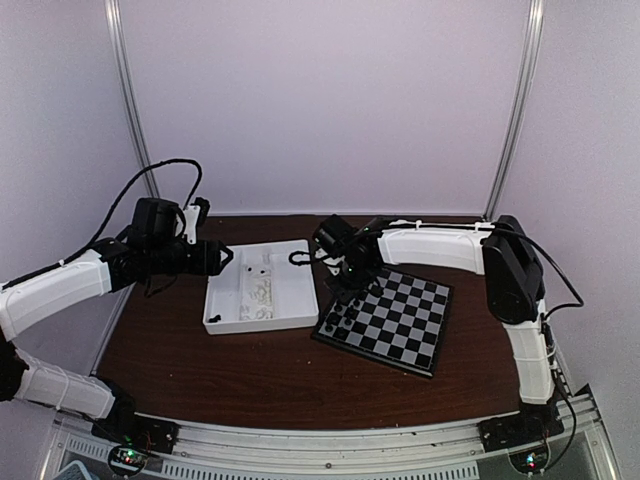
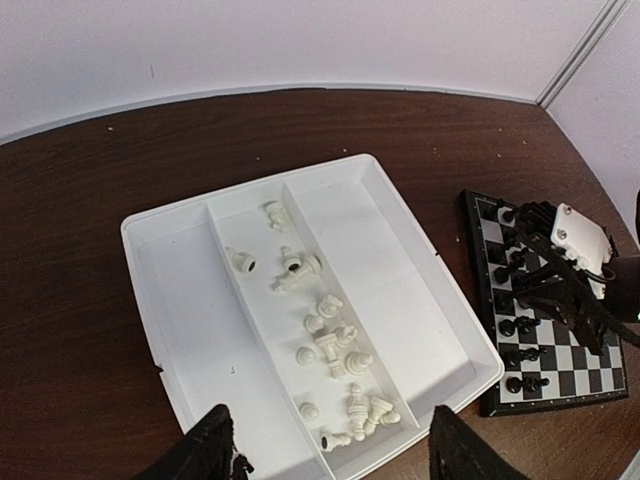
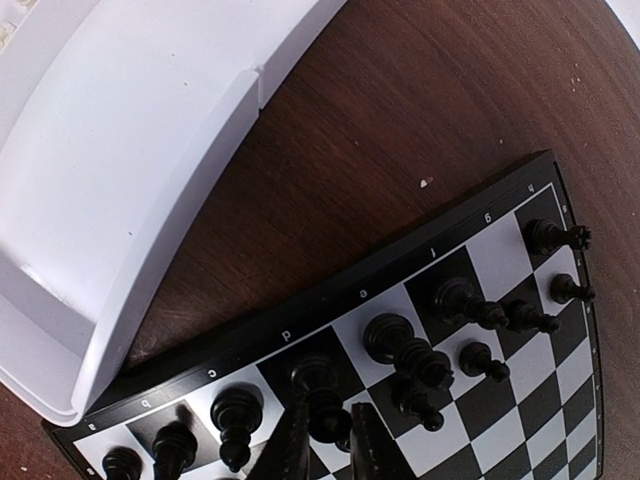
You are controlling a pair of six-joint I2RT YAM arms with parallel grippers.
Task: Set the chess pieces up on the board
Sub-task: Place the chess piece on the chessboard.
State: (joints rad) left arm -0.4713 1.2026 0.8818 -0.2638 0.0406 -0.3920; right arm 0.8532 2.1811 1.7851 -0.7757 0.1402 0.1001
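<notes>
The board [image 1: 410, 322] lies at the right of the table, with several black chess pieces [image 1: 345, 312] standing along its left edge. In the right wrist view my right gripper [image 3: 330, 410] has its fingers closed on either side of a black piece [image 3: 318, 382] that stands on the d square by the rim [image 3: 400, 258]. More black pieces [image 3: 470, 305] stand beside it. My left gripper [image 2: 330, 445] is open and empty above the near end of the white tray [image 2: 400, 290]. Several white pieces [image 2: 335, 345] lie loose in the tray's middle compartment.
The white divided tray [image 1: 290, 285] lies just left of the board, and its corner [image 3: 120, 150] is close to my right gripper [image 1: 352, 282]. My left gripper [image 1: 225, 258] is at the tray's left side. Brown tabletop [image 1: 250, 370] lies in front of both, with pale walls behind.
</notes>
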